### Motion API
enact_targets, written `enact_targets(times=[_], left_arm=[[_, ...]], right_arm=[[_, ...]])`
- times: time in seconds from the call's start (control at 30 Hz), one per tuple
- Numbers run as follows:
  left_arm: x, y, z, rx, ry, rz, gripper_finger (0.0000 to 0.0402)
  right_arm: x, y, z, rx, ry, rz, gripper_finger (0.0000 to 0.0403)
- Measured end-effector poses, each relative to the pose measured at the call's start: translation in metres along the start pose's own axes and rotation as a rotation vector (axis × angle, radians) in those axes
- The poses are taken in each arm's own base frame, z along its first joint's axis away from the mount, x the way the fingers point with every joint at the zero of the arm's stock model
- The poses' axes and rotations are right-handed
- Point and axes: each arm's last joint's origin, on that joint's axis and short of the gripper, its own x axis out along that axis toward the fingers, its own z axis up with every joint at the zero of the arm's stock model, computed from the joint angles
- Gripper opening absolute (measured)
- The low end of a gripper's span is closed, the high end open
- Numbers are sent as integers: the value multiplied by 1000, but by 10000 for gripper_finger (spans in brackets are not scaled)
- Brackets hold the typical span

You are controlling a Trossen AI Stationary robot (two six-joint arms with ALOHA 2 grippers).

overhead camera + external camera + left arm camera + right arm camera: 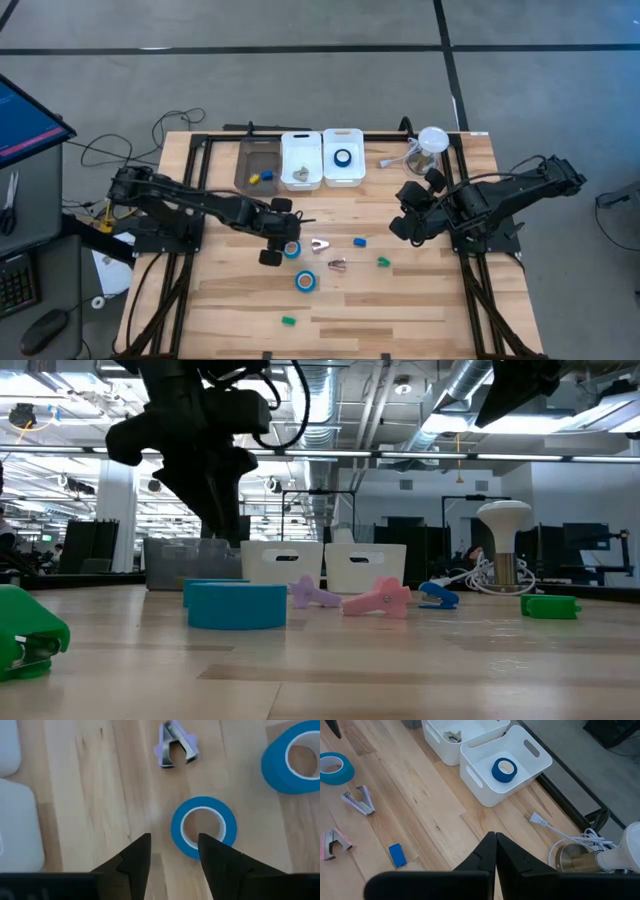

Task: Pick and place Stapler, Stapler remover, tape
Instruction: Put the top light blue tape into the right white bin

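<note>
My left gripper [175, 854] hangs open, pointing down well above the table. A blue tape roll [204, 826] lies flat right ahead of its fingertips; I see no touch. A second tape roll [305, 281] lies flat nearer the front edge. A lilac staple remover [319, 245] and a pink one [337, 265] lie to the right of the rolls. A small blue stapler [359, 241] and a green one [383, 262] lie beyond them. My right gripper [495, 845] waits shut above the table's right side.
At the far edge stand a clear grey bin [258, 165] with small coloured items, a white bin [301, 160] holding a staple remover, and a white bin [530, 755] holding a blue tape roll [503, 770]. Another green stapler [288, 322] lies near the front edge. A lamp [432, 142] with a cord stands far right.
</note>
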Motion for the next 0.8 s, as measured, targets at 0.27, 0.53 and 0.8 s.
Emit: enact_targets(times=[0.27, 0.53, 0.8], left_arm=[[13, 1, 2, -12, 2, -83, 157], [34, -3, 4, -9, 30, -87, 157], [54, -3, 2, -17, 80, -75, 157]], right_arm=[[0, 0, 0, -1, 1, 0, 0], [0, 0, 0, -3, 2, -1, 0], [0, 0, 0, -4, 3, -1, 0]])
